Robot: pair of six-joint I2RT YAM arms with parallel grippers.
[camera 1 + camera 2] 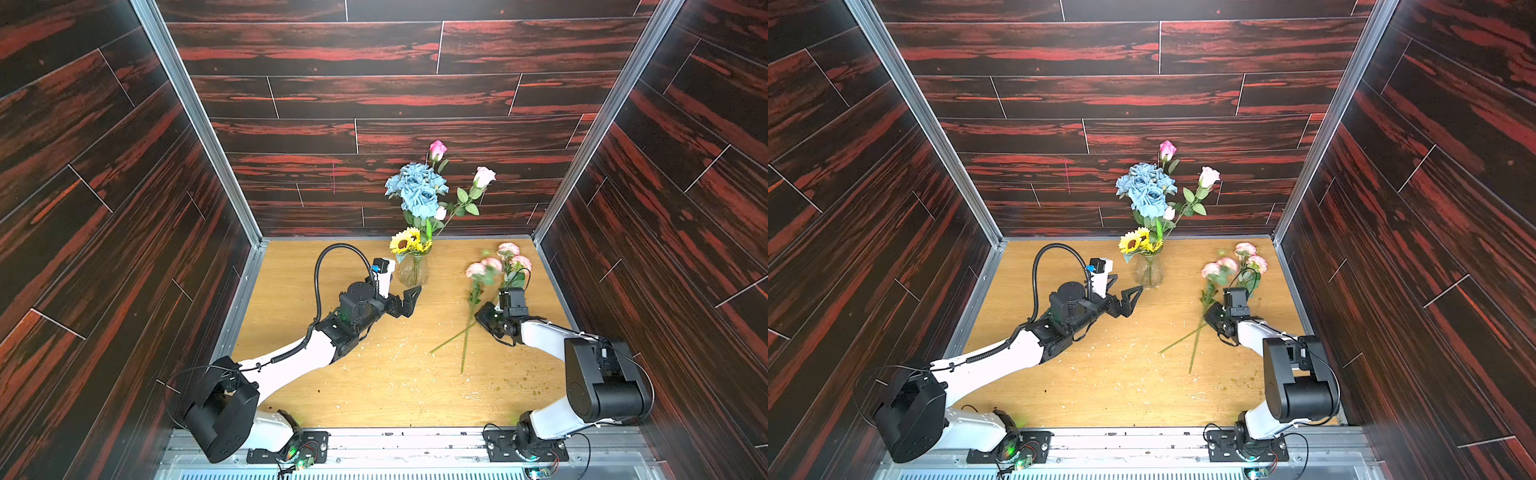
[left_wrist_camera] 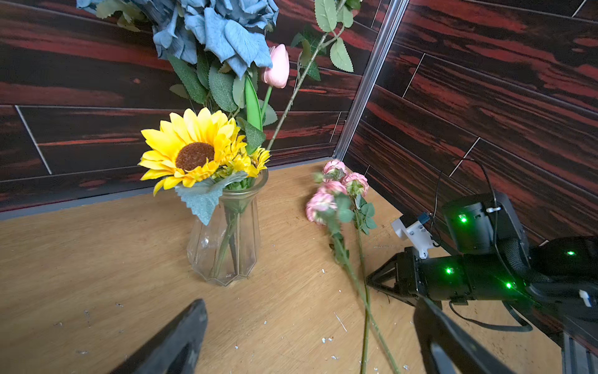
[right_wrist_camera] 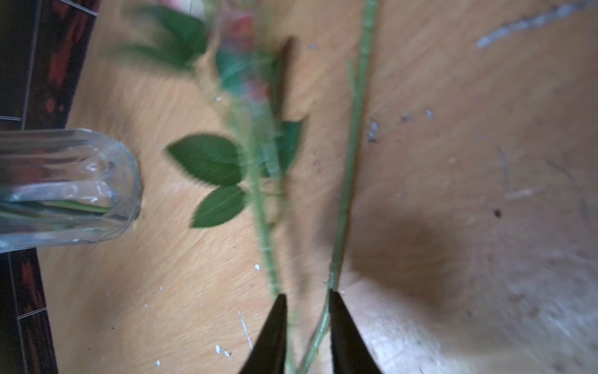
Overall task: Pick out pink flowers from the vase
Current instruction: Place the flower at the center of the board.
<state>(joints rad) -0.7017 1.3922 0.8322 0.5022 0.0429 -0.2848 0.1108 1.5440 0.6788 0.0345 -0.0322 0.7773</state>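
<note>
The clear ribbed vase (image 1: pixel 413 270) (image 1: pixel 1148 271) (image 2: pixel 226 246) stands at the back middle of the table. It holds two tall pink rosebuds (image 1: pixel 437 149) (image 1: pixel 484 176) and a small pink bud (image 2: pixel 276 66). Two more pink flowers (image 1: pixel 505 259) (image 2: pixel 336 191) lie on the table to the right, their stems (image 3: pixel 348 181) crossing. My right gripper (image 1: pixel 484 314) (image 3: pixel 305 296) sits low over those stems. Its jaws stand slightly apart with the stems running between them, and one stem is blurred. Open and empty, my left gripper (image 1: pixel 409 301) (image 2: pixel 310 302) is just in front of the vase.
Light-blue roses (image 1: pixel 417 191) and yellow sunflowers (image 1: pixel 405 241) share the vase. Dark wood-patterned walls (image 1: pixel 374 137) close in the back and both sides. Small crumbs (image 1: pixel 390 353) speckle the wooden tabletop (image 1: pixel 332 386).
</note>
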